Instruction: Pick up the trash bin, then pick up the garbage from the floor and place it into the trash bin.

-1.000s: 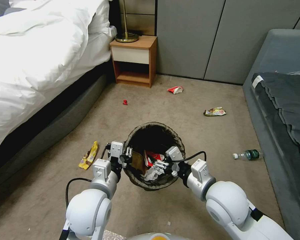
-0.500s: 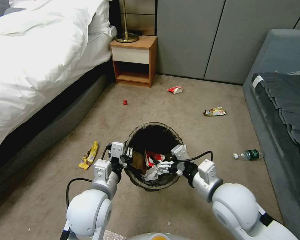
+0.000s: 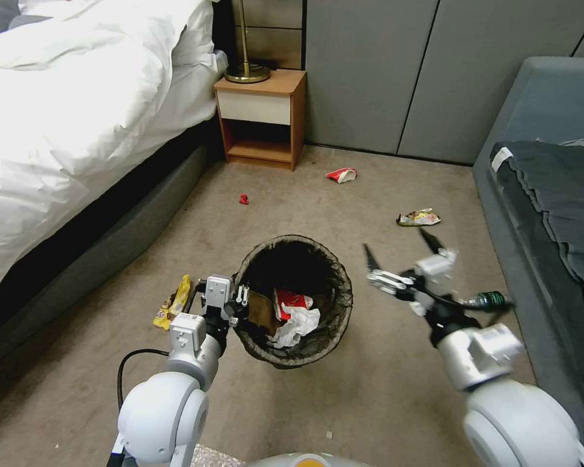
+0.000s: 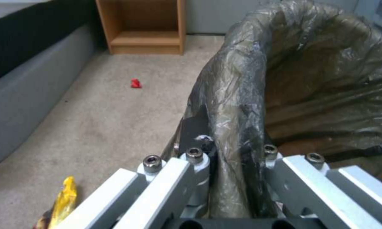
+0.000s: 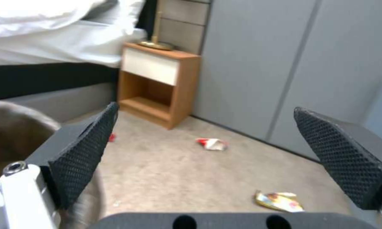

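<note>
Bin [image 3: 294, 299] hangs off the floor [image 3: 383, 389], its lined rim pinched in my left claw [image 3: 240, 305] at its nine o'clock. My right claw [image 3: 399, 263] hovers spread wide at its three o'clock, holding nothing. Best approach, I judge: keep the bin level, then drop onto the bottle [image 3: 490, 299] or wrapper [image 3: 418, 217] squarely.

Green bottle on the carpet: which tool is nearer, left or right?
Right. The right tool hangs open in the air between the trash bin and the green bottle, just off the bottle. The left tool is clamped on the bin's left rim.
</note>
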Available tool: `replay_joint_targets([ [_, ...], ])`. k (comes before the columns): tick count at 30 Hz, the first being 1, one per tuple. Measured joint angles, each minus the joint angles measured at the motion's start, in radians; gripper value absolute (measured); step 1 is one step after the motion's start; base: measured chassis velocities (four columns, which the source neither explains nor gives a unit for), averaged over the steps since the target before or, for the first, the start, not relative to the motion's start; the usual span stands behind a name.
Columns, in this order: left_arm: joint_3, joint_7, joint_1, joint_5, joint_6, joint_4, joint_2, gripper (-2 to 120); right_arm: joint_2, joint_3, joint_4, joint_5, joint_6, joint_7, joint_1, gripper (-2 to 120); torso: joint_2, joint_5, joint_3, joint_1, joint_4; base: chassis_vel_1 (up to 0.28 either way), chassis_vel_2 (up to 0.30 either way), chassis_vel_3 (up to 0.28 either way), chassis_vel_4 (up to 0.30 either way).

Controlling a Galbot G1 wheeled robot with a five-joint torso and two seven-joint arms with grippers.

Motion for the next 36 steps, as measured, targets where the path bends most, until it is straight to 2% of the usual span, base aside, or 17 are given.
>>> replay_joint_targets([
  [7,-0.009,-0.013,0.016,-0.004,-0.009,-0.017,-0.001,5,0.083,0.09,-0.049,-0.027,0.092,-0.03,-0.069,100,0.0,0.0003,0.0,0.0,0.0002,0.0,0.0,0.0,0.0],
  [14,-0.009,-0.02,0.019,-0.001,-0.009,-0.025,-0.002,5,0.121,0.142,-0.088,-0.033,0.159,-0.037,-0.11,100,0.0,0.0001,0.0,0.0,-0.0001,0.0,0.0,0.0,0.0],
  [27,0.0,-0.019,0.019,0.014,-0.007,-0.027,-0.009,5,0.137,0.16,-0.116,-0.02,0.188,-0.035,-0.125,100,0.0,0.0002,0.0,0.0,0.0,-0.043,-0.047,-0.039,-0.044],
  [36,0.004,-0.026,0.021,0.011,-0.027,-0.022,-0.014,5,0.139,0.166,-0.132,-0.013,0.173,-0.028,-0.124,100,0.0,0.0002,0.0,0.0,0.0001,-0.011,-0.01,-0.008,-0.011],
])
